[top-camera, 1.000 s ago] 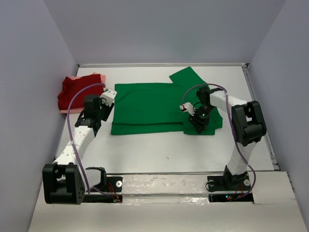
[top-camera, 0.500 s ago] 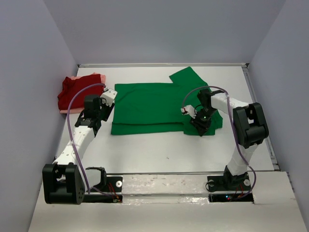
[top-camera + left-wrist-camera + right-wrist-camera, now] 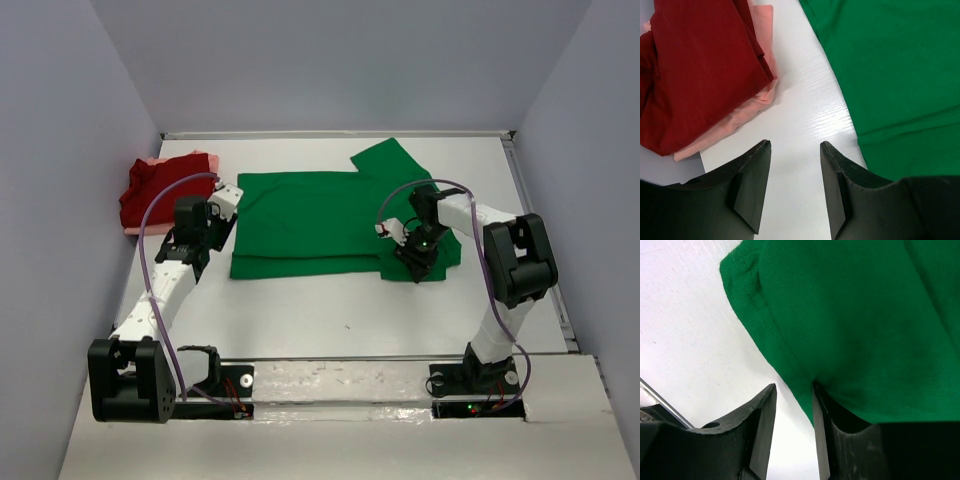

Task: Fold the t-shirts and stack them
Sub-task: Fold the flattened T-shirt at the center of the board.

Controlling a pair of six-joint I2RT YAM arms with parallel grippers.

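Observation:
The bright green t-shirt (image 3: 310,215) lies spread flat in the middle of the table, one sleeve (image 3: 385,160) pointing toward the back. A dark red t-shirt (image 3: 160,185) sits bunched on a pale pink one (image 3: 150,163) at the back left. My left gripper (image 3: 218,222) hovers open over bare table between the red pile (image 3: 695,65) and the green shirt's left edge (image 3: 900,65), its jaws (image 3: 795,145) empty. My right gripper (image 3: 416,262) is at the green shirt's near right corner. There its jaws (image 3: 793,387) stand apart, with the hem (image 3: 790,370) running between the fingers.
Grey walls enclose the white table on three sides. A metal rail (image 3: 330,134) runs along the back edge and another (image 3: 540,240) down the right. Purple cables loop above both arms. Bare table lies in front of the green shirt (image 3: 330,310).
My right gripper has crept slightly toward the shirt's near right corner and its jaws have narrowed a little. The left arm and the shirts have not moved.

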